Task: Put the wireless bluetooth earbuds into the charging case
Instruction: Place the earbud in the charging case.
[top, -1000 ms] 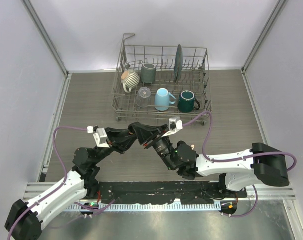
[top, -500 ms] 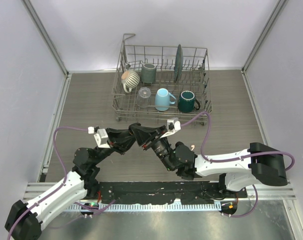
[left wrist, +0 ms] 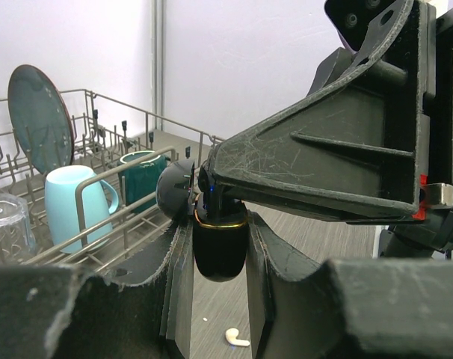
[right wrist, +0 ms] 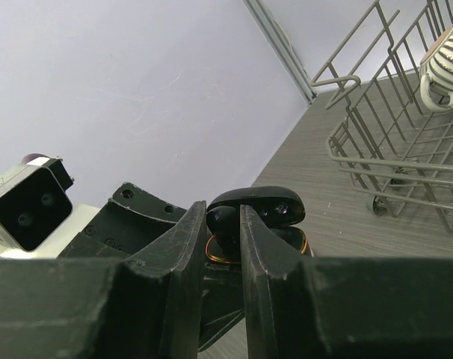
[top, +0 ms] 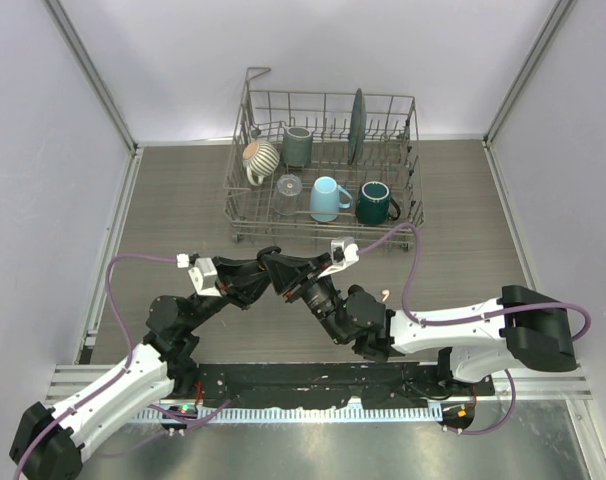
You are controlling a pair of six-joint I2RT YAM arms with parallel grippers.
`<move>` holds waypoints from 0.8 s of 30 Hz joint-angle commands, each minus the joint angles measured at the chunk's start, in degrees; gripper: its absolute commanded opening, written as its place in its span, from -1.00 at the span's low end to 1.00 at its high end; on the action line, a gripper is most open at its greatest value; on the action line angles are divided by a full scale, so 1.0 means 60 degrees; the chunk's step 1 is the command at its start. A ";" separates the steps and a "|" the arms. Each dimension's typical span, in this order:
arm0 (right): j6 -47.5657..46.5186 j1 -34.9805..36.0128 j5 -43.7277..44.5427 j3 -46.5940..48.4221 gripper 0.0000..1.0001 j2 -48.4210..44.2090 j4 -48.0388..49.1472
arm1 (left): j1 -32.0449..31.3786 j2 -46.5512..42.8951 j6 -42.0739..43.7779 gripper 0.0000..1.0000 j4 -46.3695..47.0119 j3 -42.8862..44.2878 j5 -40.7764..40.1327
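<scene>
A: L side, what's the tool doing?
B: left gripper [left wrist: 219, 241] is closed tight on the charging case [left wrist: 220, 263]; fingers on both flanks of the black body w/ the gold rim; lid [left wrist: 174, 193] is flipped open toward the dish rack [top: 328, 233].
A: And the R?
B: right gripper [right wrist: 222, 224] is pinched down nearly all the way on a small black piece, prob. a black earbud [right wrist: 224, 216]; it sits right at the case mouth, touching or just inside; can't tell which.
A: Where's all that rel. to the rack?
B: just in front of the rack's front rail, toward its left end; both grippers meet there above the table [top: 183, 200].
A: Other buds?
B: one pale earbud [left wrist: 236, 338] lies loose on the table, in front of the rack's right half, just beside the right arm's wrist; apart from the case.
A: Rack contents?
B: light blue mug [top: 326, 198] and dark green mug [top: 375, 202] side by side in the front row; clear glass [top: 287, 188] left of them.
</scene>
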 commanded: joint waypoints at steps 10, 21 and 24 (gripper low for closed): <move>0.0393 0.0278 0.0021 0.0245 -0.16 -0.0577 -0.0997 | -0.0017 -0.0146 0.0243 -1.00 0.0838 0.0328 -0.0047; -0.0089 0.0263 -0.0389 0.0699 0.23 -0.1016 -0.1086 | -0.0031 -0.0044 0.0155 -1.00 0.0780 0.0328 0.0261; -0.0266 0.0249 -0.0682 0.0831 0.28 -0.1250 -0.0998 | -0.0032 -0.0102 0.0155 -1.00 0.0677 0.0299 0.0261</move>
